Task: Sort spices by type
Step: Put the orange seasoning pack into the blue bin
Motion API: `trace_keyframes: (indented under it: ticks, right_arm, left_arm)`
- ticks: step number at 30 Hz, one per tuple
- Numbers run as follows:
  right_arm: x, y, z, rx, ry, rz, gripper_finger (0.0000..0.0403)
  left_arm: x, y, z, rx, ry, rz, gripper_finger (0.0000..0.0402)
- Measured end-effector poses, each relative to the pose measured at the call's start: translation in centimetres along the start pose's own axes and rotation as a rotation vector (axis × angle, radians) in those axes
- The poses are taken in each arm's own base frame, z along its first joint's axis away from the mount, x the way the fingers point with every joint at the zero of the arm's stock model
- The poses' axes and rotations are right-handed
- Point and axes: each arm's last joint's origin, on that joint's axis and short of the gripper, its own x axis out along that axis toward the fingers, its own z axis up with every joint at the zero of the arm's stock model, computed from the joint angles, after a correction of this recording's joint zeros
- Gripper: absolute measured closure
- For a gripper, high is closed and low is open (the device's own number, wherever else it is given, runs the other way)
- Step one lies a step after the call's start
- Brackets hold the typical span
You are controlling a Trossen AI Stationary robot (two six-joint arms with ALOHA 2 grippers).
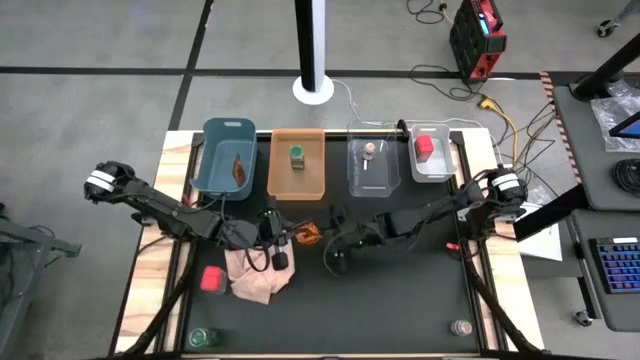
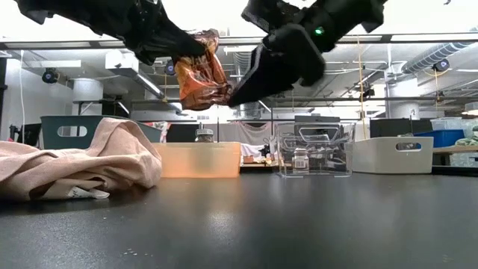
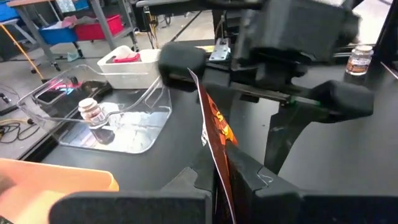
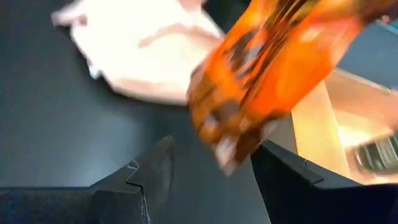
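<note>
Bins line the far side of the bench [image 1: 400,300] in the high view. The blue bin [image 1: 228,155] holds a packet, the orange bin [image 1: 297,163] a green-capped jar [image 1: 297,157], the clear bin [image 1: 373,158] a tan-lidded jar [image 1: 370,152], and the white bin [image 1: 434,152] a red box [image 1: 424,145]. So one of each kind looks sorted. Left out are a red box [image 1: 212,278] by the pink cloth [image 1: 258,272], a green jar [image 1: 200,338] and a tan jar [image 1: 461,327] at the near edge.

Low view: both arms meet above the bench. The left pincer [image 2: 187,52] pinches a foil packet [image 2: 202,75] up in the air. The right pincer [image 2: 243,90] sits just beside it.

Left wrist view: the fingers [image 3: 186,59] squeeze the packet's edge.

Right wrist view: the right pincer [image 4: 211,168] is spread wide, with the packet [image 4: 267,74] hanging just ahead of it. This packet probably belongs in the blue bin.
</note>
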Motion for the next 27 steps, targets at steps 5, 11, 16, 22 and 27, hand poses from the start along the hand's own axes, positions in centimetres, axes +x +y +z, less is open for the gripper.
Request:
trace_keyframes:
  ticks: [5,11,16,22,27]
  right_arm:
    - [0.6,-2.2,0.6,0.023,-0.142,0.117,0.0219]
    - [1.4,-4.6,-0.3,-0.003,-0.141,0.106,0.0297]
    - [1.5,-5.8,-0.8,0.035,-0.117,0.101,0.037]
    - [1.6,-6.3,-2.3,0.098,0.029,0.049,0.0351]
    - [1.6,-6.7,-3.2,0.136,0.118,-0.028,0.0293]
  left_arm:
    - [0.0,-0.1,0.7,-0.038,-0.018,-0.002,0.0402]
    - [0.1,-0.3,2.4,-0.061,-0.02,-0.004,0.0401]
    - [-0.1,-0.1,3.8,-0.009,0.071,0.095,0.0401]
    - [-1.7,1.8,5.3,-0.02,0.253,0.453,0.04]
    - [-4.4,3.8,5.4,-0.072,0.306,0.695,0.04]
